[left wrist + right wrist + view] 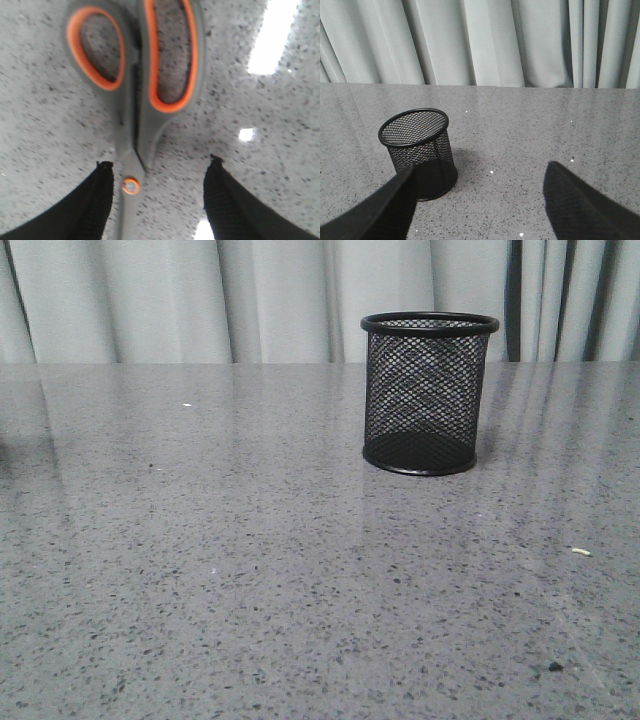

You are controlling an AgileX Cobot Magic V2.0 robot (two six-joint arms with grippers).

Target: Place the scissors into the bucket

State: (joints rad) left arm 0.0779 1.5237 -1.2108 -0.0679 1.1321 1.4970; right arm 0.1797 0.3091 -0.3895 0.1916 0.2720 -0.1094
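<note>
The left gripper (157,192) hangs low over the speckled grey surface (250,590), its black fingers (95,200) spread wide on either side of the scissors (137,100), gripping nothing; the pivot screw lies close to one finger, the orange-lined handles pointing away. The right gripper (480,200) is held higher, its fingers (570,200) also wide apart and empty, facing the bucket (428,392). That mesh cup stands upright and empty, with bare surface all around. Pale curtains (200,300) hang behind the far edge.
</note>
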